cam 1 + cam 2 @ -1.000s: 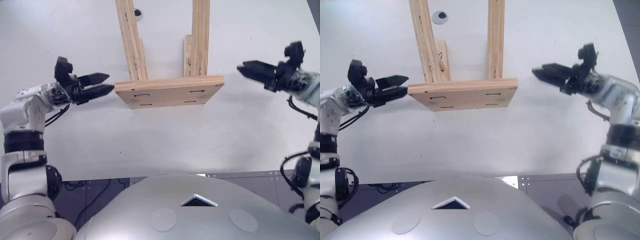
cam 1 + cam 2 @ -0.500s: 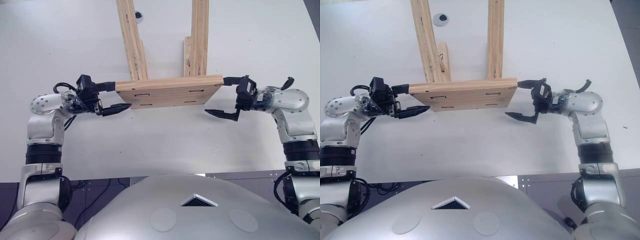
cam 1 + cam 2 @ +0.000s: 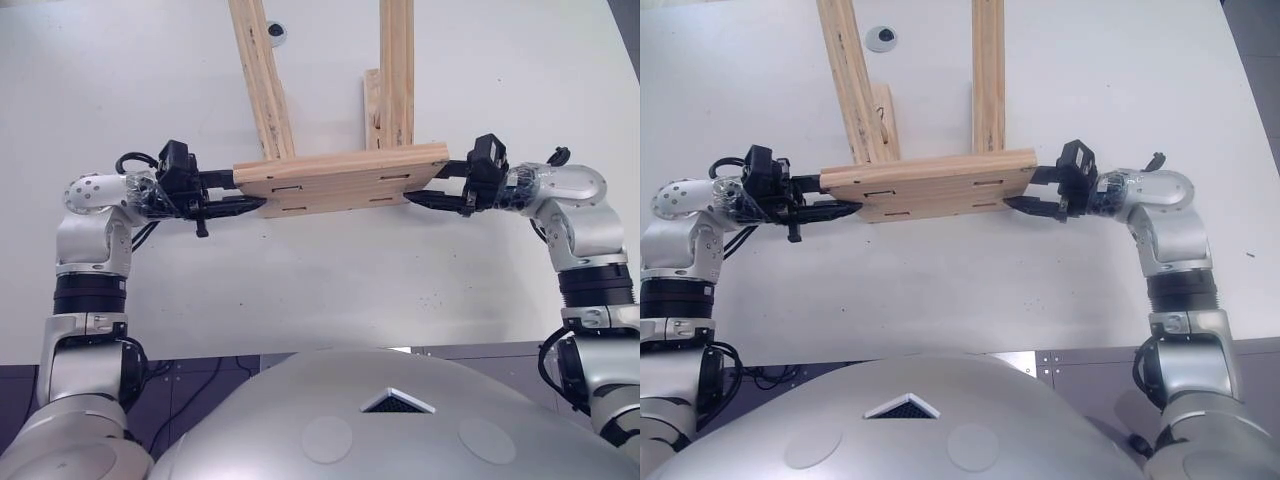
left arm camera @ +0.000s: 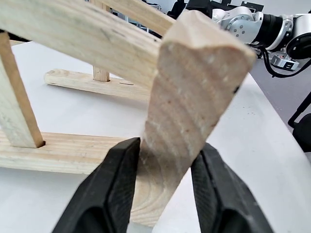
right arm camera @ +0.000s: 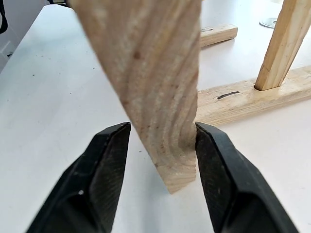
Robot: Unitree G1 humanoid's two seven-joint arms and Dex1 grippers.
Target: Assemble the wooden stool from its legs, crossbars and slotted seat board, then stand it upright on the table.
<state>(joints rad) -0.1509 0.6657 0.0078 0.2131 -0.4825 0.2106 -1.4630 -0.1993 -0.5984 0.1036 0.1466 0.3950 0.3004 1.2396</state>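
The assembled wooden stool lies on its side on the white table (image 3: 300, 270). Its slotted seat board (image 3: 340, 178) faces me, and the legs (image 3: 262, 80) (image 3: 397, 70) run away toward the far edge. My left gripper (image 3: 248, 191) is shut on the board's left end, one finger on each face. At the right end my right gripper (image 3: 430, 186) is closing on the board in the same way. In the left wrist view the seat board (image 4: 194, 92) stands pinched between the fingers (image 4: 114, 184). The right wrist view shows the seat board (image 5: 155, 73) between black fingers (image 5: 104, 179), not yet clamped.
A small grey disc (image 3: 879, 36) lies on the table beside the left leg, far from me. Upright crossbars join the lower legs to the upper ones. Open white table lies between the seat board and the near edge (image 3: 300, 352).
Both arms came in from the sides, spread their fingers around the seat board's ends and began closing on them. The board has turned slightly, its right end a little farther from me.
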